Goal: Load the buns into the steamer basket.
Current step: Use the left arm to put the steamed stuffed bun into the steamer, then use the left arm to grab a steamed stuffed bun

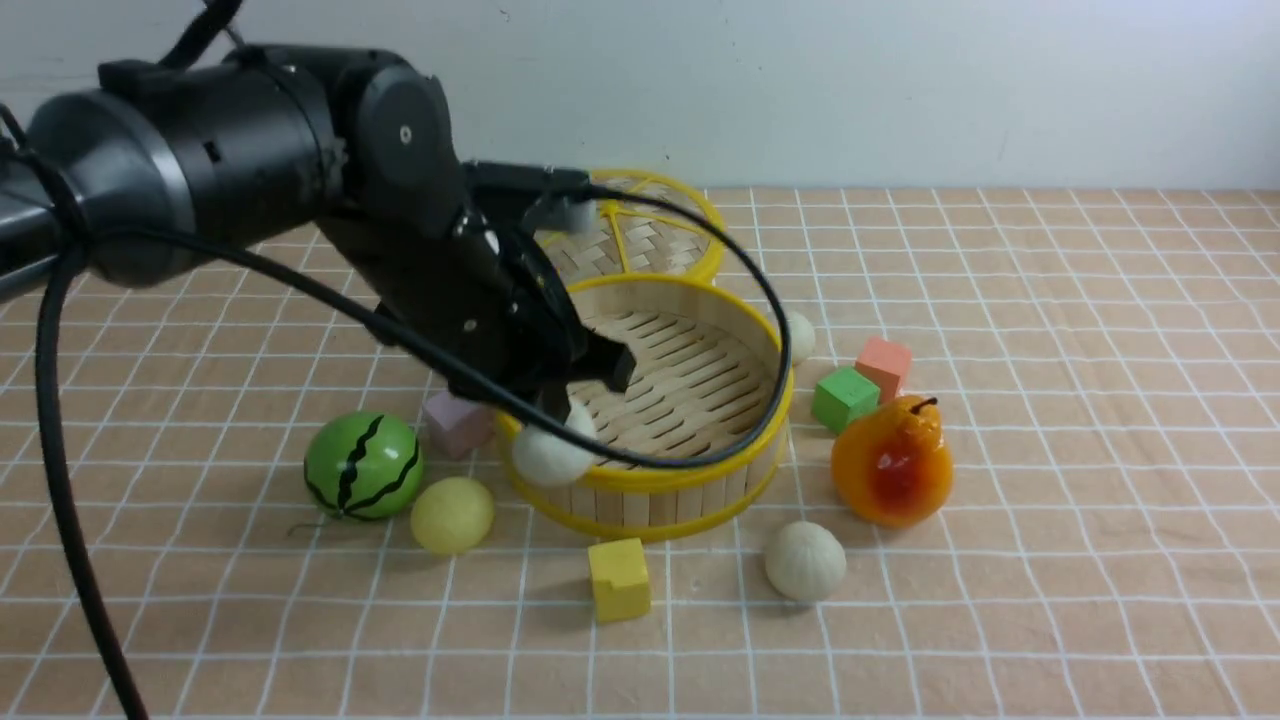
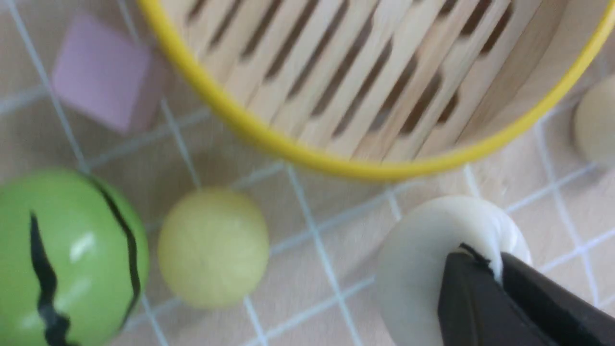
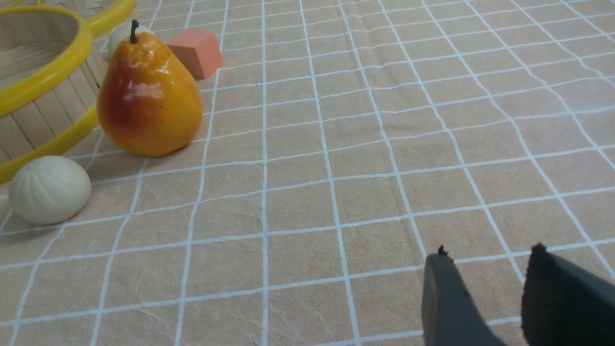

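The steamer basket (image 1: 690,478) stands mid-table, nothing inside it; its rim shows in the left wrist view (image 2: 307,161). My left gripper (image 1: 565,405) is shut on an off-white bun (image 1: 548,455), pinching it (image 2: 423,254) in the air just outside the basket's near-left rim. The pale yellow bun (image 1: 452,514) lies beside the watermelon ball (image 1: 362,466). Another off-white bun (image 1: 805,561) lies in front of the basket, and one (image 1: 801,337) behind its right side. My right gripper (image 3: 490,254) is open over bare cloth, out of the front view.
The flat lid (image 1: 640,235) lies behind the basket. An orange pear (image 1: 892,460), green block (image 1: 845,398) and salmon block (image 1: 884,365) stand right of it. A yellow block (image 1: 618,578) lies in front, a pink block (image 1: 457,423) to its left.
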